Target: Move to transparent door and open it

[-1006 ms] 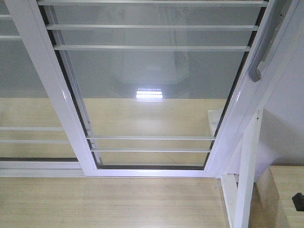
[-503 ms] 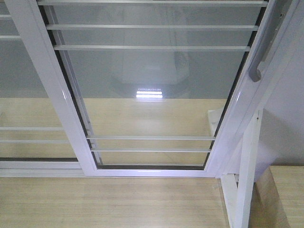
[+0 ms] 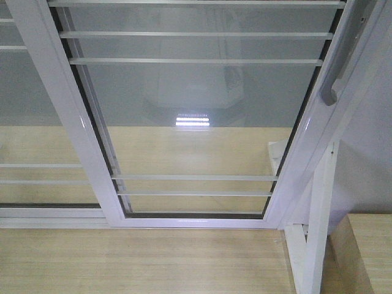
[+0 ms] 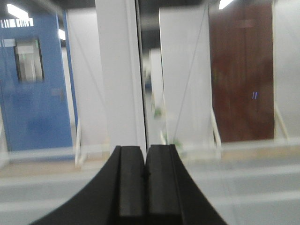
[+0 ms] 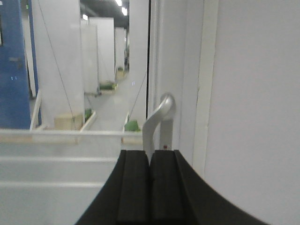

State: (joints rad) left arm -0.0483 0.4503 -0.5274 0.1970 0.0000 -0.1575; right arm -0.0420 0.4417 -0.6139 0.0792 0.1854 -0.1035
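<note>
Nearest: the right gripper (image 5: 150, 176), black fingers pressed flat together with nothing between them. The left gripper (image 4: 145, 176) is the same, closed on nothing. Neither touches the door (closed jaws likely suit the drive-up, with nothing to snag).

Just past the right fingertips is the grey pull handle (image 5: 157, 119), its lower end curving out of the white stile. The right arm sits lined up under it, I judge so it can take the handle once the fingers part. The left gripper faces the barred glass, so it looks like the spare.

Next, the transparent door (image 3: 196, 122) fills the front view, close ahead, with the handle high on its right stile beside the slanted jamb post (image 3: 318, 233). The handleless panel (image 3: 37, 147) lies at its left, probably the way the door slides. The floor (image 3: 141, 260) is pale wood.

Farthest, through the glass: white partitions, a blue door (image 4: 33, 93) and a brown door (image 4: 241, 70).

Approach looks about done; opening not yet begun.
</note>
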